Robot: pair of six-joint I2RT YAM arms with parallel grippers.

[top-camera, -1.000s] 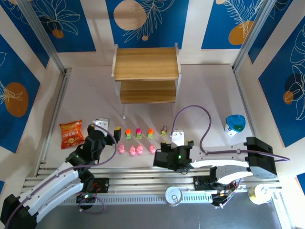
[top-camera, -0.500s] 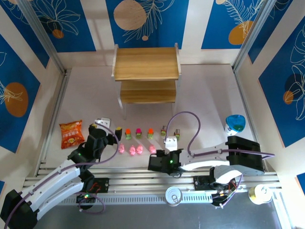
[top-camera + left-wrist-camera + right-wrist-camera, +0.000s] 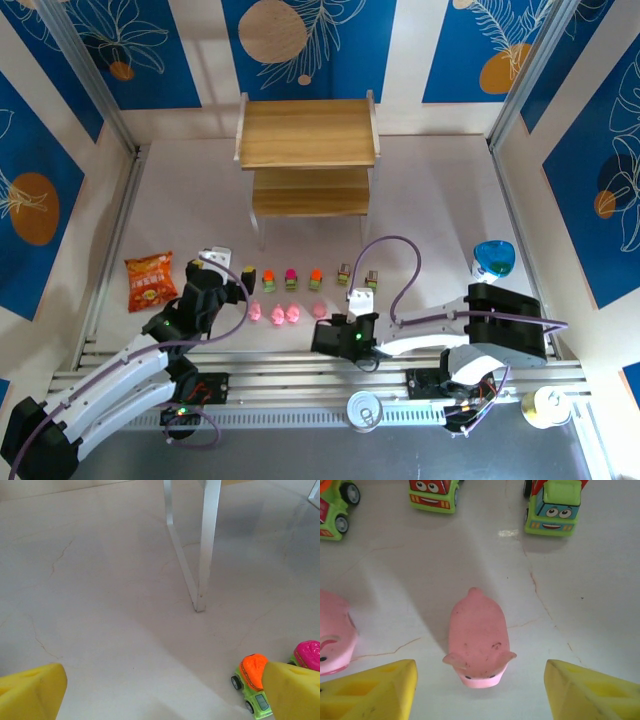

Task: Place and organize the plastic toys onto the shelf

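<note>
The shelf [image 3: 308, 150] stands at the back middle with both boards bare. Several green toy cars [image 3: 316, 277] line up in front of it, with a row of pink figures [image 3: 278, 314] nearer to me. My right gripper [image 3: 324, 322] [image 3: 480, 696] is open around the rightmost pink figure [image 3: 320, 311] [image 3: 479, 635]. Its yellow fingers [image 3: 370, 692] stand on either side of the figure with a gap to it. My left gripper [image 3: 236, 278] [image 3: 165, 702] is open and empty, just left of the orange-topped car [image 3: 252, 680] [image 3: 269, 277].
An orange snack bag [image 3: 150, 280] lies at the left and a blue bowl [image 3: 494, 257] at the right. Tape rolls [image 3: 364, 410] sit on the near rail. The shelf's white leg [image 3: 202, 545] rises ahead of my left gripper. Another pink figure [image 3: 332, 640] lies left of the right gripper.
My right gripper has slid left along the near edge to straddle the rightmost pink figure, and its jaws have narrowed. The left arm stayed still.
</note>
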